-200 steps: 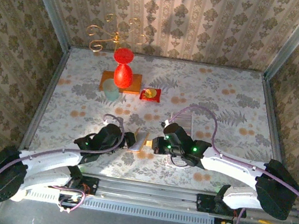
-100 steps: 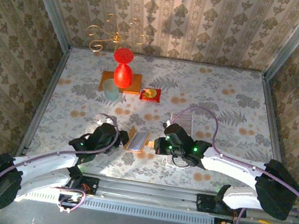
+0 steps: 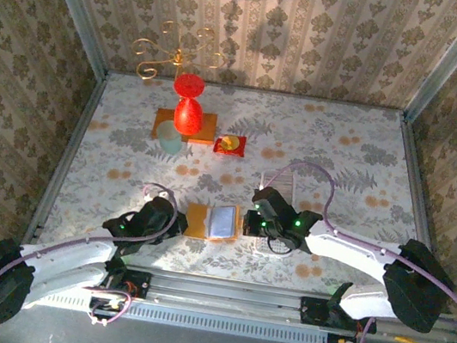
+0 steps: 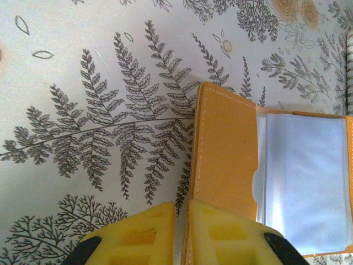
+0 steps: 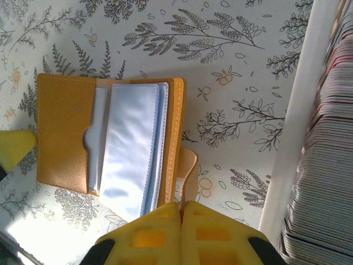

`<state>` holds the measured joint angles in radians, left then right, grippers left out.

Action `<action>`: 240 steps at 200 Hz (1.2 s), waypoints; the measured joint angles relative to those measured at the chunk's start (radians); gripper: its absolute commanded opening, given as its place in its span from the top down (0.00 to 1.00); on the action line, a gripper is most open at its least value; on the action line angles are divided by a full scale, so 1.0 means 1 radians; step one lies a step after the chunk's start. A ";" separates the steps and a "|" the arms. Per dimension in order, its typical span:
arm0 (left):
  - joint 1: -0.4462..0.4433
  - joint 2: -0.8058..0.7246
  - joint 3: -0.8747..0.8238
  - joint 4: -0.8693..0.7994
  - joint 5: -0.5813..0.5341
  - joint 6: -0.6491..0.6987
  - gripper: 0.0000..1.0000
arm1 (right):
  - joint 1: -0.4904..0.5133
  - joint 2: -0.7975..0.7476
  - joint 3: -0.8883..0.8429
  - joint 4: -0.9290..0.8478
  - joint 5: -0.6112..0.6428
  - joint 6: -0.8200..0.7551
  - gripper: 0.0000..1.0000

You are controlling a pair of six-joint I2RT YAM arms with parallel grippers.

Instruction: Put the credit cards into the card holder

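Orange card holder (image 5: 63,132) in fine-grained leather-look material, matt, with pale stitching along the cover's edge; inside, clear plastic sleeves (image 5: 132,138), smooth and glossy, catching the light. Yellow moulded plastic, dull and slightly pebbled, for the left fingers (image 4: 138,237) and right fingers (image 5: 215,226). Smooth printed covering on the table (image 4: 83,72), low sheen, cloth or paper impossible to tell. Thin smooth plastic for the credit cards (image 5: 325,165), stacked edge-on; glossy red vase (image 3: 187,117)

Fern-print table (image 3: 361,158), open orange card holder (image 3: 214,221), tray (image 5: 289,143) of cards (image 5: 325,138), orange mat (image 3: 205,129)
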<state>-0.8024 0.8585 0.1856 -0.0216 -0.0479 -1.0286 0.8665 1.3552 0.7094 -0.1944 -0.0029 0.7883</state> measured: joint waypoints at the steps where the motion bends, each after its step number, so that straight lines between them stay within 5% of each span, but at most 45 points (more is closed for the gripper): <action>1: 0.000 0.000 0.000 0.000 0.002 0.000 0.85 | 0.000 0.000 0.001 -0.002 0.000 0.000 0.91; 54: 0.000 0.006 0.000 0.007 0.023 0.000 0.82 | 0.006 -0.020 0.113 -0.141 0.053 -0.057 0.56; 126: 0.000 0.006 0.000 0.014 0.031 0.000 0.81 | 0.101 -0.006 0.295 -0.330 0.146 -0.094 0.59; 240: 0.000 0.026 0.000 0.022 0.046 0.000 0.81 | 0.153 0.357 0.428 -0.309 0.055 -0.078 0.59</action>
<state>-0.8024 0.8841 0.1856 0.0002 -0.0017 -1.0283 1.0195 1.7126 1.1374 -0.5030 0.0525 0.7105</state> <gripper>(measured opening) 0.188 0.409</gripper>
